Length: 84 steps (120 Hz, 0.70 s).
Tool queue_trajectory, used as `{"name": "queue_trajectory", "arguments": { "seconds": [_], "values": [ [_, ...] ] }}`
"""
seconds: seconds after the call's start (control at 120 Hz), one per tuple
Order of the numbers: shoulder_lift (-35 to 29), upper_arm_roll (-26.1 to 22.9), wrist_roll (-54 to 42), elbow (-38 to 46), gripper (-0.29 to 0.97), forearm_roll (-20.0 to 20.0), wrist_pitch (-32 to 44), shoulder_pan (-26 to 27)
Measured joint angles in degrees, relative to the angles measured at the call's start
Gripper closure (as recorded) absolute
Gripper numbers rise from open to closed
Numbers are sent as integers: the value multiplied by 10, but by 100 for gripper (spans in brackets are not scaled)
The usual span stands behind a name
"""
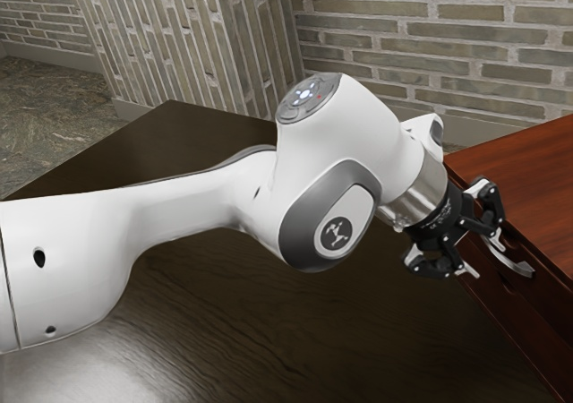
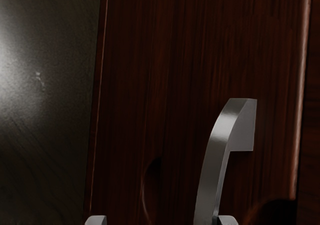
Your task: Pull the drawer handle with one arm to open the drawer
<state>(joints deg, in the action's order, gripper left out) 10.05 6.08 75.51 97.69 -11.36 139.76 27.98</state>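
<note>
A reddish-brown wooden cabinet point(image 1: 528, 170) stands at the exterior view's right. Its drawer front point(image 1: 501, 282) faces my hand and carries a curved silver handle point(image 1: 513, 260). My black gripper point(image 1: 473, 239) is right at the handle, and it is open, with one finger above and one below. In the wrist view the handle point(image 2: 220, 155) arches off the dark drawer front point(image 2: 165, 85) and runs down between two grey fingertips point(image 2: 95, 220), close to one and well apart from the other. The drawer front looks flush with the cabinet.
The cabinet rests on a dark glossy table point(image 1: 269, 331) that reaches toward the exterior view's left. Brick walls point(image 1: 430, 27) rise behind it. My white arm point(image 1: 179, 233) crosses the table from the left.
</note>
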Motion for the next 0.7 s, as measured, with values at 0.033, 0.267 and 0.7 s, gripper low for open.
{"name": "queue_trajectory", "arguments": {
  "seconds": [0.033, 0.267, 0.7],
  "values": [
    [0, 0, 1, 0, 51, 0, 1, 0],
    [-3, 1, 4, 2, 68, 0, 0, 0],
    [-41, 5, 8, 50, 78, 3, -5, -2]
  ]
}}
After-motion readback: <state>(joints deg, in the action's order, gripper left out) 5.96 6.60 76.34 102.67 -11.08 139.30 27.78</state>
